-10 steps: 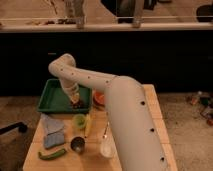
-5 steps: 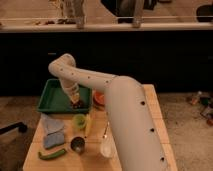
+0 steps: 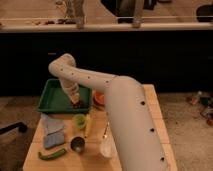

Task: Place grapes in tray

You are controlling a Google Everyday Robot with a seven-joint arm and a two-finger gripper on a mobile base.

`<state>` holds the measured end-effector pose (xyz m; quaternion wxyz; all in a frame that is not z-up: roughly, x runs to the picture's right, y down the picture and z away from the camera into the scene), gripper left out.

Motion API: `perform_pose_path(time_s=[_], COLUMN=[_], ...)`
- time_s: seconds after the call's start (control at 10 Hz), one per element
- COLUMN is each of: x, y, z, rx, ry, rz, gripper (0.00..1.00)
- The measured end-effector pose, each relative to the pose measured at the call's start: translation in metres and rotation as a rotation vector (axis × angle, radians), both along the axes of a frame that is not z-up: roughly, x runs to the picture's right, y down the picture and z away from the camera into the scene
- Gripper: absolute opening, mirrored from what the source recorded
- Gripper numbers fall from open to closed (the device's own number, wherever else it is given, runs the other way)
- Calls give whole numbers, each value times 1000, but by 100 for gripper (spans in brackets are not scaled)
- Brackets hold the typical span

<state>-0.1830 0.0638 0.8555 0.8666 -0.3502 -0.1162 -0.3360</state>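
Wooden table (image 3: 155, 107) before a dark counter, with the white arm reaching down into the green tray (image 3: 50, 100).
At the tray's right end the gripper (image 3: 76, 103) hangs low with the dark grapes (image 3: 77, 105) at its tip; whether its fingers clamp them I cannot tell. An orange bowl (image 3: 99, 98) sits just right of the tray.

Green tray (image 3: 51, 98); dark red-purple grapes (image 3: 77, 104); white tool (image 3: 76, 101) above tray.
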Motion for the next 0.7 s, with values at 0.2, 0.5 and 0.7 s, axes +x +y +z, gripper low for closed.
perform_pose_path(time_s=[0.2,0.5,0.7], x=[0,0,0], y=[0,0,0], z=[0,0,0], rx=[0,0,0], ry=[0,0,0], rz=[0,0,0], gripper=[80,80,80])
